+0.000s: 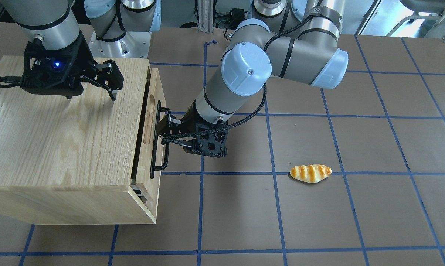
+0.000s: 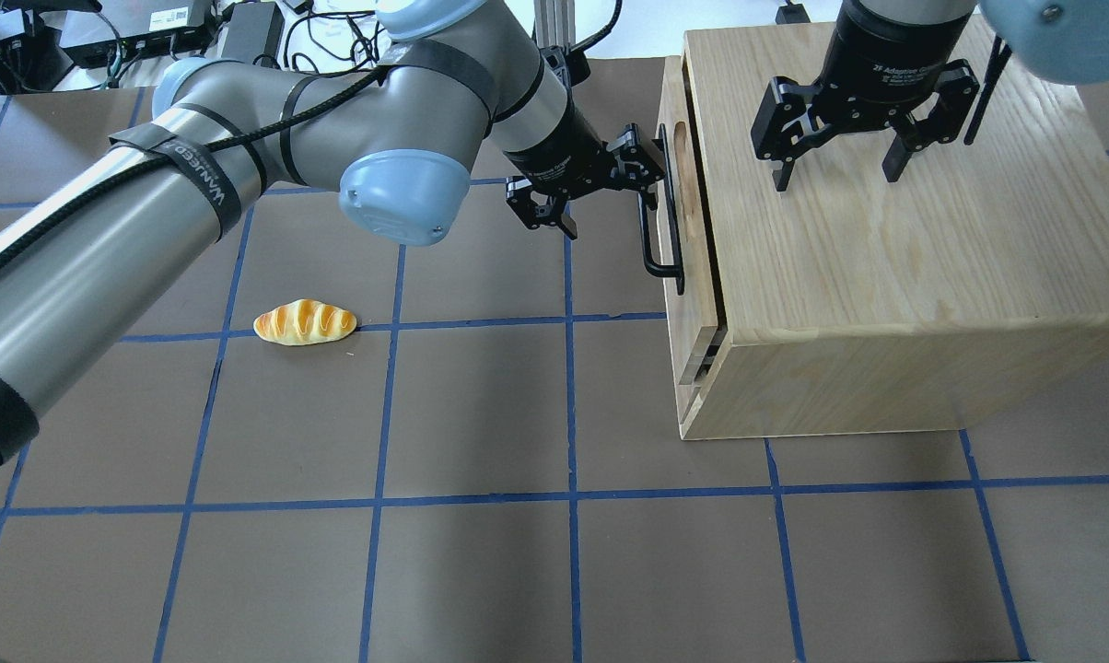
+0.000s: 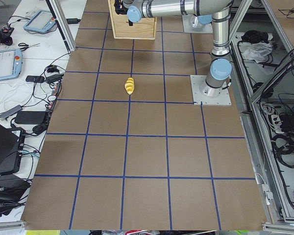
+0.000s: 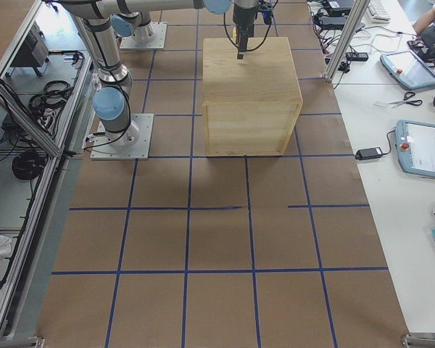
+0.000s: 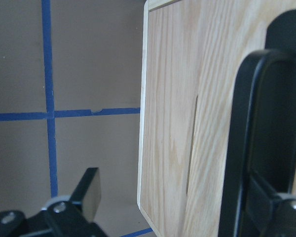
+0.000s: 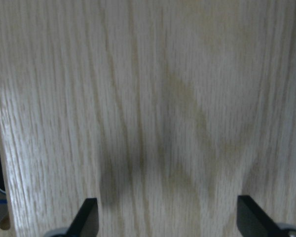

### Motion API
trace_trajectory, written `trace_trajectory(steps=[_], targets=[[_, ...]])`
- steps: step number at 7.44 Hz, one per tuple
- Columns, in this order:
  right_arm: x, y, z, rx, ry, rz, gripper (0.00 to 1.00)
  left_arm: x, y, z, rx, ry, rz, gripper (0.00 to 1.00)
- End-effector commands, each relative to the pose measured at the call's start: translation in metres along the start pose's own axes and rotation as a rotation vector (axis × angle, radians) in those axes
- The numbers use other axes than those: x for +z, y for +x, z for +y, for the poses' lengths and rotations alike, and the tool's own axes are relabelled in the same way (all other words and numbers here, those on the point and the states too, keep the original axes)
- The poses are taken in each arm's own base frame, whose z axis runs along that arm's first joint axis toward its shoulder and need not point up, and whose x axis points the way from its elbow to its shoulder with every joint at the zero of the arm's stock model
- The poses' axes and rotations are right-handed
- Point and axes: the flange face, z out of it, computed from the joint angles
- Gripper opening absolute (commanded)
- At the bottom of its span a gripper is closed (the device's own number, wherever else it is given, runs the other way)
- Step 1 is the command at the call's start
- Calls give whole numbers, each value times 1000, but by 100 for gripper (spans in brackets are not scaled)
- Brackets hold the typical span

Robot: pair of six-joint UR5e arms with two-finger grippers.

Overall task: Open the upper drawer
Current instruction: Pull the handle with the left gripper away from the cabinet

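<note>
1. A brown table [image 2: 481,571] marked into squares by blue tape fills the scene; aluminium framing and cables run along its edges in the side views
2. An oak cabinet [image 2: 886,276] stands on the table at the robot's right, its front facing the middle of the table
3. The upper drawer [image 1: 145,159] is at the top of that front and stands a little way out, with a dark gap between its panel and the cabinet
4. A black handle [image 1: 155,147] runs along the panel, beside a slot cutout
5. The left gripper [image 2: 601,189] reaches down at a slant at the handle, near one end of it
6. Its jaws stand wide apart and are not clamped; one finger [image 5: 89,195] hangs free over the table, while the other is tucked at the bar, seemingly between bar and panel in the wrist view
7. The right gripper [image 2: 835,170] points down over the cabinet top, near the drawer edge, jaws spread and holding nothing
8. I cannot tell whether its tips touch the wood
9. A bread roll [image 2: 305,322] lies on a tape line, well apart from the cabinet
</note>
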Motion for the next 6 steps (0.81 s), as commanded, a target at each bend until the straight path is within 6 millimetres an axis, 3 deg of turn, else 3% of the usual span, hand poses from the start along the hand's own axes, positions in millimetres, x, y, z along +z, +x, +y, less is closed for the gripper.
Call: trace_trajectory(steps=[1, 6], targets=[[0, 0, 0, 0, 0, 0, 100, -8, -13, -7, 3, 14, -22, 100], [0, 0, 0, 0, 0, 0, 100, -39, -81, -29, -32, 13, -78, 100]])
